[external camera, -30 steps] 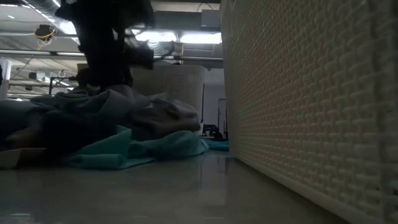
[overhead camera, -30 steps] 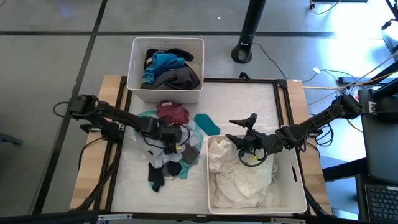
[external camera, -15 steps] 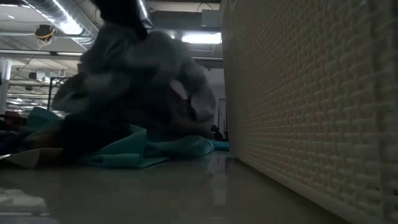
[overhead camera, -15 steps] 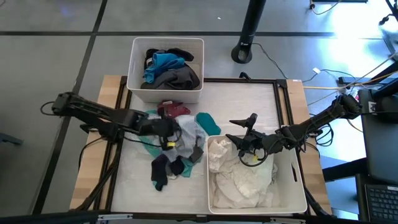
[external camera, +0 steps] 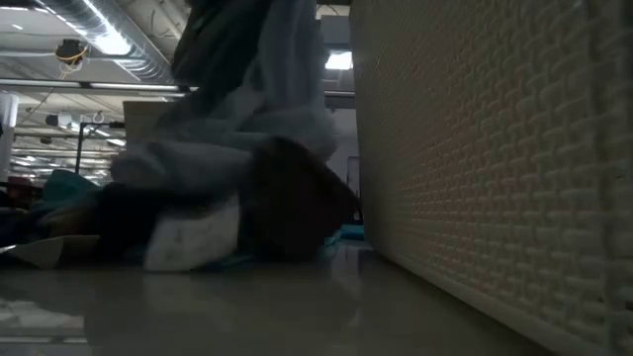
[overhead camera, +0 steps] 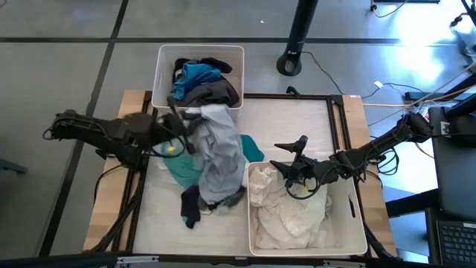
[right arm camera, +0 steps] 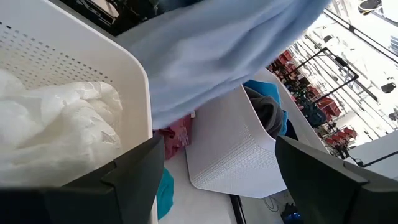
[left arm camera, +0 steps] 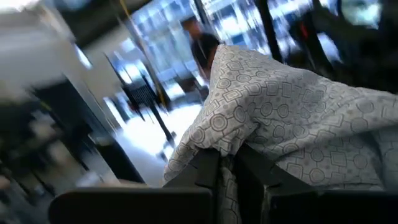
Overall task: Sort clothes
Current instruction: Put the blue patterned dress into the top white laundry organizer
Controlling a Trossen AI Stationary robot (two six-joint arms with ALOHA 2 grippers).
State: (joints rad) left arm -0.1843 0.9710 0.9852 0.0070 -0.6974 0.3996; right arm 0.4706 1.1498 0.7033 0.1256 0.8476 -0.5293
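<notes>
Left end effector [overhead camera: 181, 128] gripping patterned garment [overhead camera: 220, 152]

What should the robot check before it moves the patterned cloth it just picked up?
1. Left claw shut on the grey-white patterned garment: ok.
2. Garment clear of the pile: not ok; its lower end touches the dark socks on the table.
3. Nothing else caught in the fabric: cannot tell.
4. Far bin has room: ok; the teal and dark grey clothes sit below its rim.
5. Right claw out of the way: ok; it is open above the near bin of white clothes.
</notes>
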